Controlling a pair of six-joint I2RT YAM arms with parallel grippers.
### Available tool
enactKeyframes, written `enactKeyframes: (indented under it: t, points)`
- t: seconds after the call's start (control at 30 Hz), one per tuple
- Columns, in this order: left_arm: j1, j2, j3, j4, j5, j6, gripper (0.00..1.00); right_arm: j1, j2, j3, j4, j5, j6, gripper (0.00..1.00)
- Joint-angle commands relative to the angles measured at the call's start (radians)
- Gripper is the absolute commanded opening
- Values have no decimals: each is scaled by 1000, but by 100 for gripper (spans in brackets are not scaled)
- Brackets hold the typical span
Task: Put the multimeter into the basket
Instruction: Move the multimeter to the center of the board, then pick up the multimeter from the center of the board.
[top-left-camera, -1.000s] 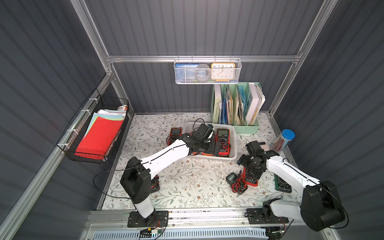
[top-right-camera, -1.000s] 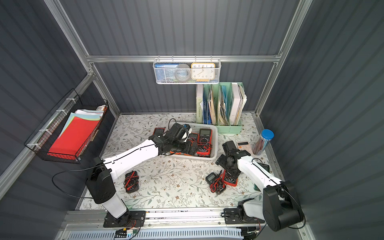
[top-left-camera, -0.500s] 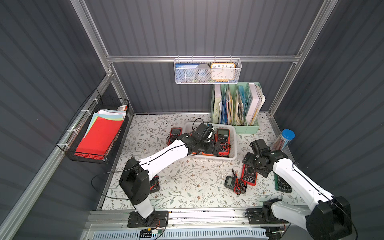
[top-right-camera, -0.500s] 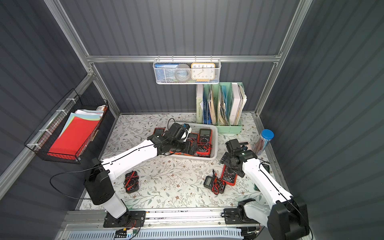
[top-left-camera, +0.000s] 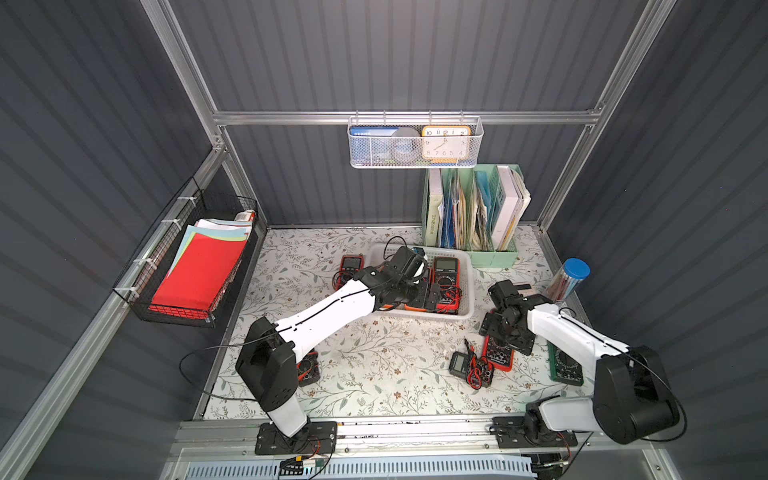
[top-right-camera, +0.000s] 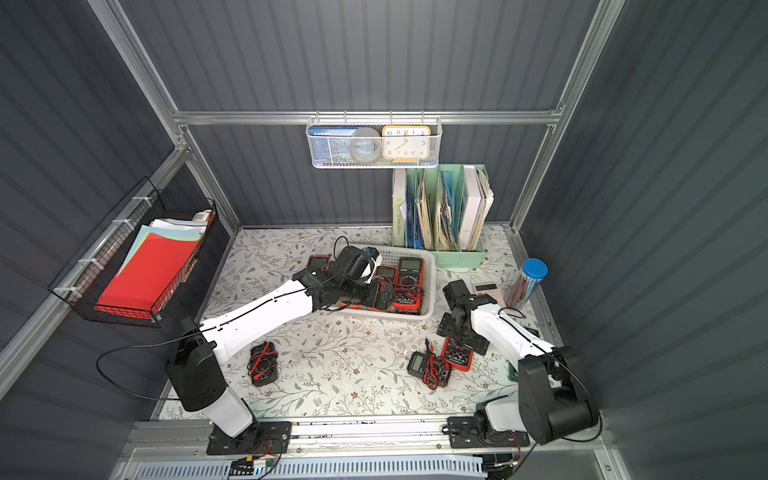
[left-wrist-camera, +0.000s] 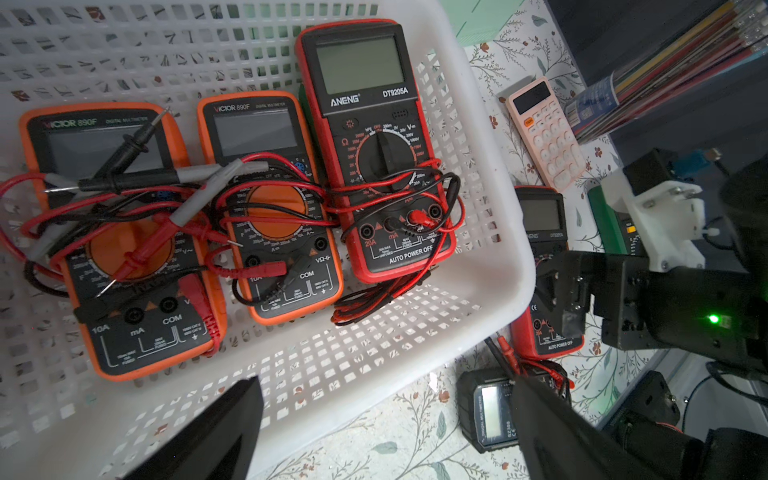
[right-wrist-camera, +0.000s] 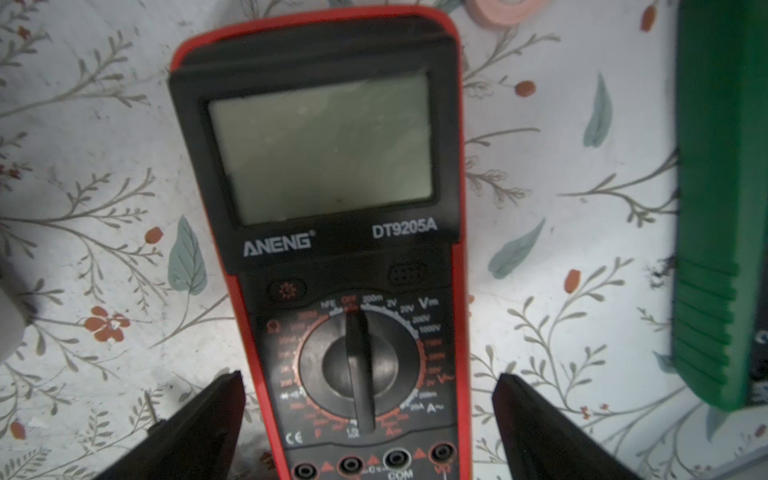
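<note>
**Bench** (top-left-camera: 374, 374): floral-patterned surface carrying all items.

**Left arm** (top-left-camera: 328, 311): rises from its base at the near left edge and stretches low and diagonally toward the far centre, with the wrist over the basket.

**Right arm** (top-left-camera: 569, 332): rises from the near right base, folds at the elbow and runs leftward, with the wrist bent steeply down.

**Basket** (left-wrist-camera: 519, 249): white perforated tray toward the far side of the bench. An orange meter (left-wrist-camera: 124, 232), a second orange meter (left-wrist-camera: 274, 208) and a red meter (left-wrist-camera: 374, 145) lie in it face up and side by side, wound in red and black leads.

**Multimeter** (top-left-camera: 498, 357): red-cased with a blank display. It lies flat on the bench to the right of the basket, outside it and directly below the right hand.

**Right hand** (right-wrist-camera: 368, 376): released and grasping nothing. The fingers are spread to either side of the dial end, and bench shows between each finger and the case.

**Left hand** (left-wrist-camera: 384, 382): released and empty, held over the basket's near right corner.

**Small black meter** (top-left-camera: 460, 365): just left of the multimeter's near end.

**Green meter** (top-left-camera: 565, 365): to the multimeter's right.

**Pink calculator** (left-wrist-camera: 544, 133): farther back on the bench.
</note>
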Motion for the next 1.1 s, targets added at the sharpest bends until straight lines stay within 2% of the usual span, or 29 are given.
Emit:
enactKeyframes:
  t: [0.0,0.43,0.63,0.9,1.07]
  points:
    - [0,-29,-8,-26,-6,-6,99,-8,43,-9,40,-27,-23,99]
    - [0,-28,-1,-44,-18,-25,99,-40,138,-46,123,-122,-9,95]
    - [0,-50,-18,-41,-32,-37,99,-40,137,-42,111,-129,-20,80]
    - [0,-67,-49,-48,-53,-40,99,-40,-58,-33,39,-64,7,63]
    - [1,-70,-54,-55,-51,-59,99,-40,-166,8,0,-51,7,62]
